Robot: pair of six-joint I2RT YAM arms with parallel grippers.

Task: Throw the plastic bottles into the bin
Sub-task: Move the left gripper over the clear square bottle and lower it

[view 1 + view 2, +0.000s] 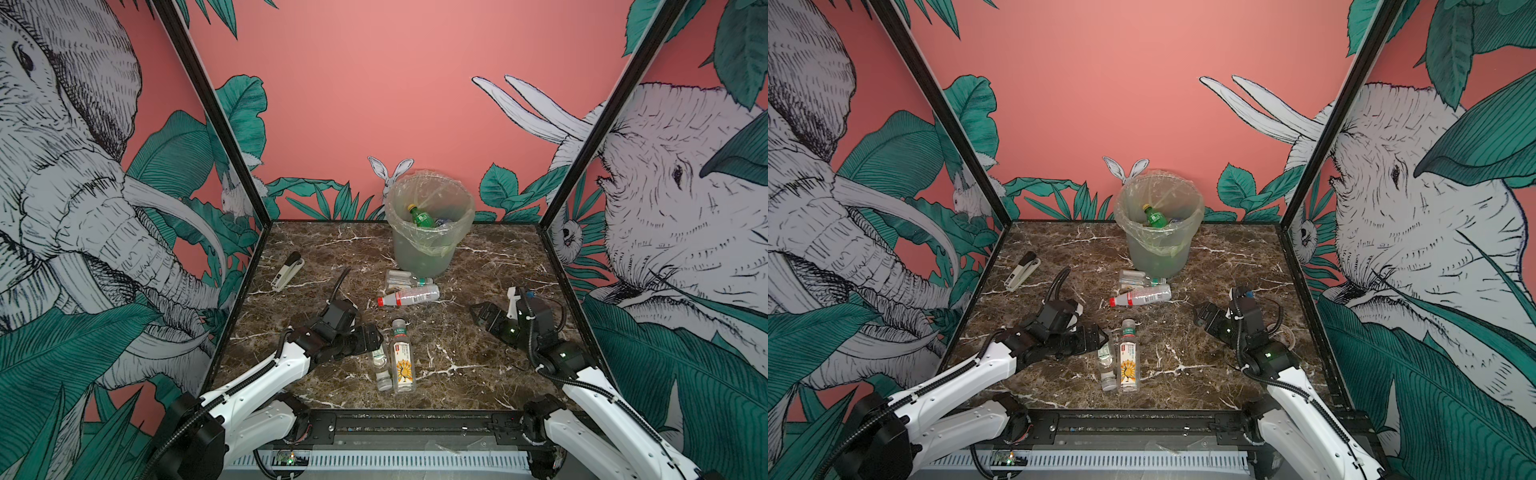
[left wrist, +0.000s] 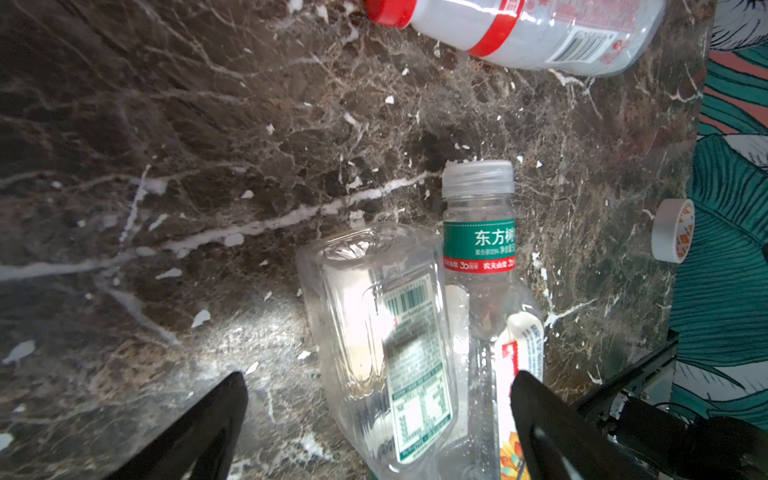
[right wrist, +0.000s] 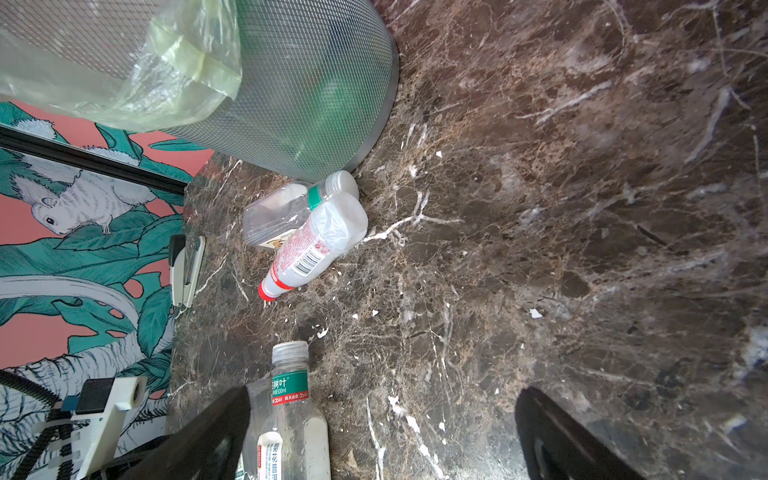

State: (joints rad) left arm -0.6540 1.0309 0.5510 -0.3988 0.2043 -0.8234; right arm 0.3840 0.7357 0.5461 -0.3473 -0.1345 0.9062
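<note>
The bin (image 1: 430,245) stands at the back middle of the table, with a green bottle (image 1: 422,217) inside. Just in front of the bin lie a clear bottle (image 1: 405,279) and a red-capped bottle (image 1: 409,296). Nearer the front lie a yellow-labelled bottle (image 1: 402,357) and a squat clear bottle (image 1: 380,365) side by side. My left gripper (image 2: 378,377) is open, with the squat clear bottle (image 2: 386,332) between its fingers and one fingertip (image 2: 536,407) over the yellow-labelled bottle (image 2: 482,249). My right gripper (image 3: 384,392) is open over bare table at the right (image 1: 478,311).
A white-and-black stapler (image 1: 287,270) lies at the back left. A tape roll (image 2: 673,230) sits near the right wall. Painted walls close in the marble table (image 1: 478,374) on three sides. The bin's mesh wall (image 3: 291,83) shows in the right wrist view.
</note>
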